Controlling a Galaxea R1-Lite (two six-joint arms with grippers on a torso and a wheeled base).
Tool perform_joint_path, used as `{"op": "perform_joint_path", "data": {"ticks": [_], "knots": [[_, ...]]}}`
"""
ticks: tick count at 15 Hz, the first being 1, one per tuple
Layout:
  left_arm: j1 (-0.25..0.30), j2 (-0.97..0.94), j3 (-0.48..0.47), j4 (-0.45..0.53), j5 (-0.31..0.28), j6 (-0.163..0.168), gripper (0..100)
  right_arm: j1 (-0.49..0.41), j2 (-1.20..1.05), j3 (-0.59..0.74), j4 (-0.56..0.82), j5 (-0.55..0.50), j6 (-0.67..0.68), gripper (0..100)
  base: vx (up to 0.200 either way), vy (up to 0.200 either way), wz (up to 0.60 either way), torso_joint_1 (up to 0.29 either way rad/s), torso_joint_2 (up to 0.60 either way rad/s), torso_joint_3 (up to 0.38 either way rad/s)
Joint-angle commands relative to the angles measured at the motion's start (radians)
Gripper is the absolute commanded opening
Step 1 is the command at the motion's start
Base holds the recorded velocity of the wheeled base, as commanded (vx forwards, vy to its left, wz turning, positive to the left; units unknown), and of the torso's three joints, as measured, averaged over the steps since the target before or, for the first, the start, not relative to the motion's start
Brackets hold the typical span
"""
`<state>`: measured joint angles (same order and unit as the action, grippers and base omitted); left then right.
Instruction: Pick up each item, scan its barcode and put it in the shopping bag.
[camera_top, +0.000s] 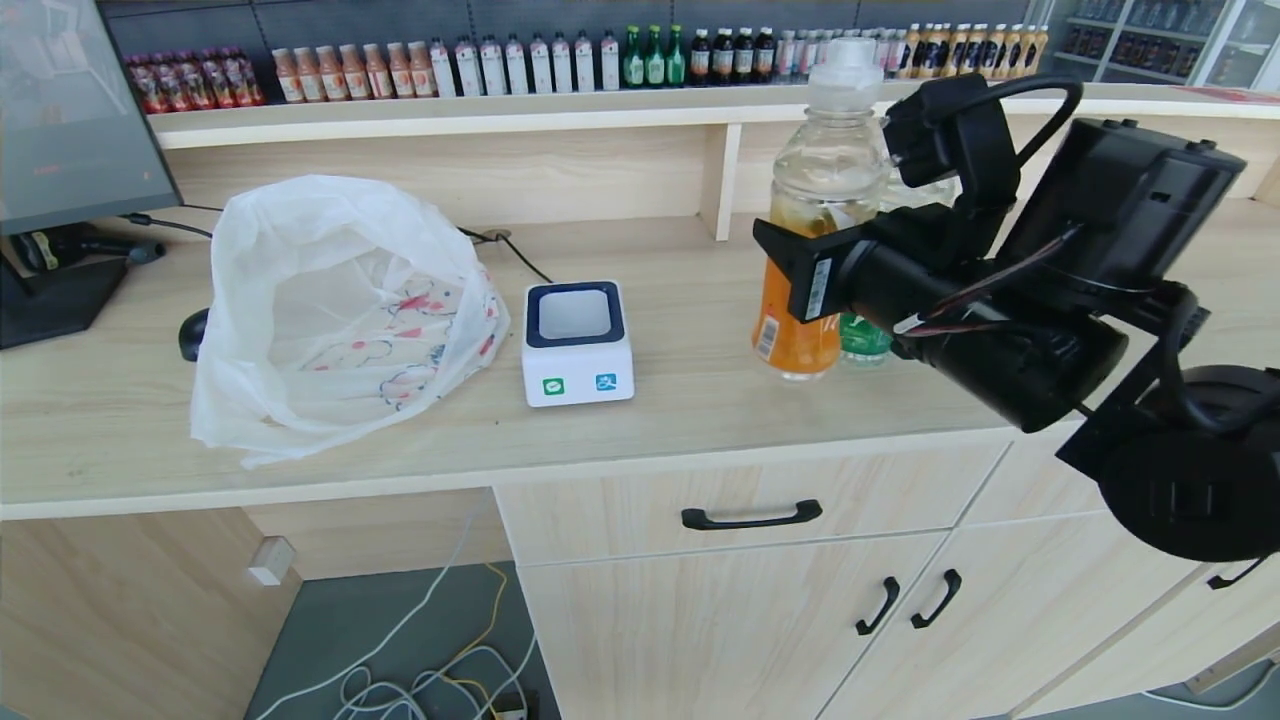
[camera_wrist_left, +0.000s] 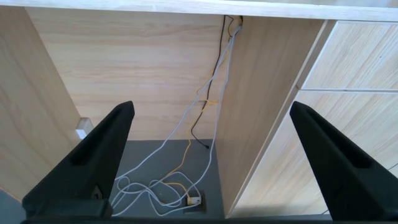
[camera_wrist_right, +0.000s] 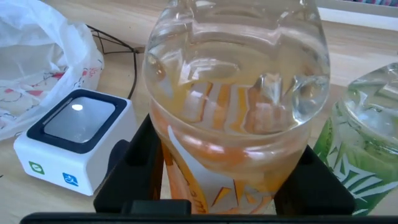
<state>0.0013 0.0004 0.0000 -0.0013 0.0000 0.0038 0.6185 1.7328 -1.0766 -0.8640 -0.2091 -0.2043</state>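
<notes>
An orange drink bottle (camera_top: 818, 170) with a white cap is held up over the right of the wooden counter (camera_top: 700, 400). My right gripper (camera_top: 815, 278) is shut on its middle, one black finger on each side of the bottle (camera_wrist_right: 236, 74). A green-labelled bottle (camera_top: 865, 340) stands just behind it and is seen close up (camera_wrist_right: 364, 143) in the right wrist view. The white barcode scanner (camera_top: 577, 340) sits mid-counter, and the open white shopping bag (camera_top: 340, 310) lies to its left. Below the counter, my left gripper (camera_wrist_left: 211, 186) hangs open with nothing in it.
A dark monitor (camera_top: 70, 110) on a stand is at the counter's far left. A raised shelf (camera_top: 500, 115) with several bottles runs along the back. Drawers and cupboard doors (camera_top: 750, 580) lie below, and loose cables (camera_wrist_left: 161, 186) lie on the floor.
</notes>
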Motion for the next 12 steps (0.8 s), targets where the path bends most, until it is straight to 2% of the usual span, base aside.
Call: {"op": "perform_joint_path", "data": {"ticks": [1, 8, 12], "knots": [[0.0, 0.0, 0.0, 0.0, 0.0, 0.001, 100, 0.009, -0.094, 0.072, 0.0, 0.001, 0.0, 0, 0.0, 0.0, 0.0, 0.0, 0.0, 0.0], [0.0, 0.0, 0.0, 0.0, 0.0, 0.001, 100, 0.015, -0.305, 0.32, -0.004, 0.016, 0.055, 0, 0.0, 0.0, 0.0, 0.0, 0.0, 0.0], [0.0, 0.0, 0.0, 0.0, 0.0, 0.001, 100, 0.015, -0.375, 0.469, -0.02, 0.097, 0.138, 0, 0.0, 0.0, 0.0, 0.0, 0.0, 0.0]]}}
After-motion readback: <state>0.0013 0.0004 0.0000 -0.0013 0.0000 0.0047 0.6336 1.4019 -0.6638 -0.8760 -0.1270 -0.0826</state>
